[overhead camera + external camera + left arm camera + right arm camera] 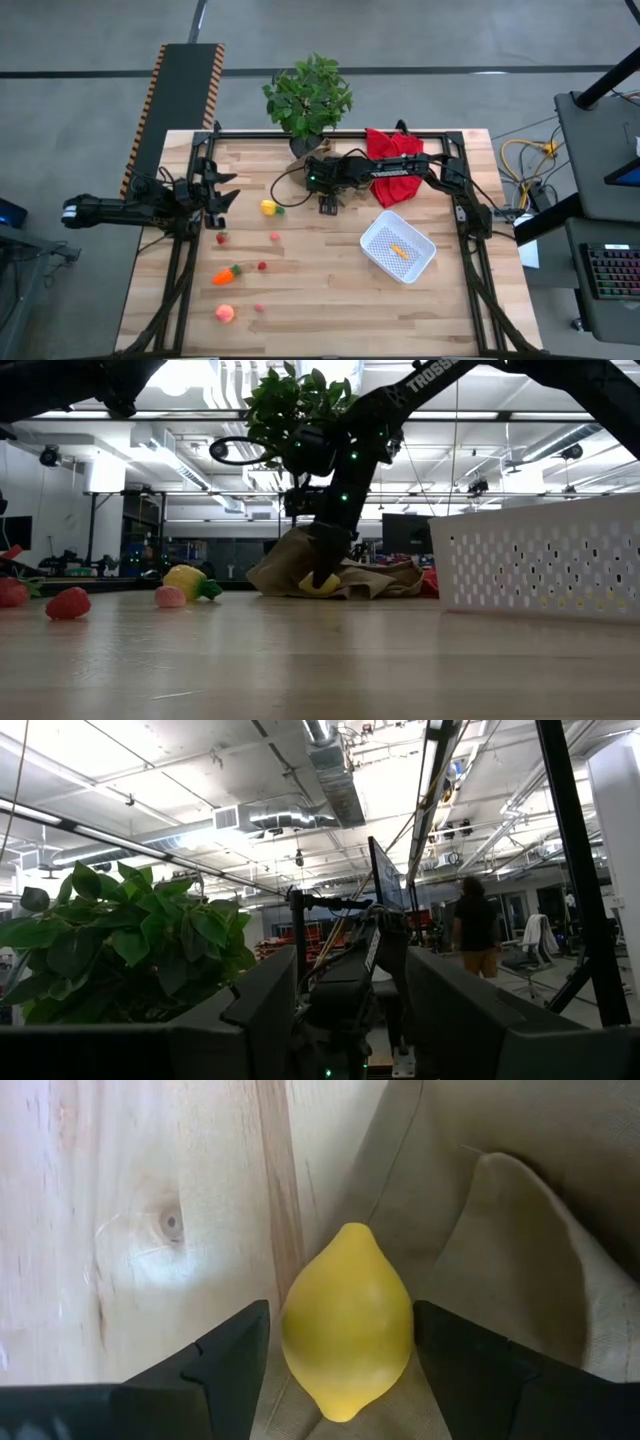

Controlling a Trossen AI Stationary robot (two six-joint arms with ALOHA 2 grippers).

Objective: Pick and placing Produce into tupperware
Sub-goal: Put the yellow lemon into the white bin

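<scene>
A yellow lemon (pixel 347 1335) lies with its near end on the edge of a brown paper bag (pixel 520 1230) at the table's far middle. My right gripper (pixel 341 1315) points steeply down over it, open. Its fingers stand close on either side of the lemon, which still rests on the bag (pixel 322 585). The white tupperware (pixel 420 262) sits right of centre with one small orange piece (pixel 399 251) inside. Corn (pixel 268 208), a carrot (pixel 227 274), a peach (pixel 225 313) and several red berries lie on the left half. My left gripper (pixel 222 198) waits open at the left edge.
A potted plant (pixel 308 95) stands behind the paper bag just beyond the lemon. A red cloth (pixel 393 165) lies under the right arm at the far right. Bare wood spreads between the lemon and the tupperware. A person stands far off in the room.
</scene>
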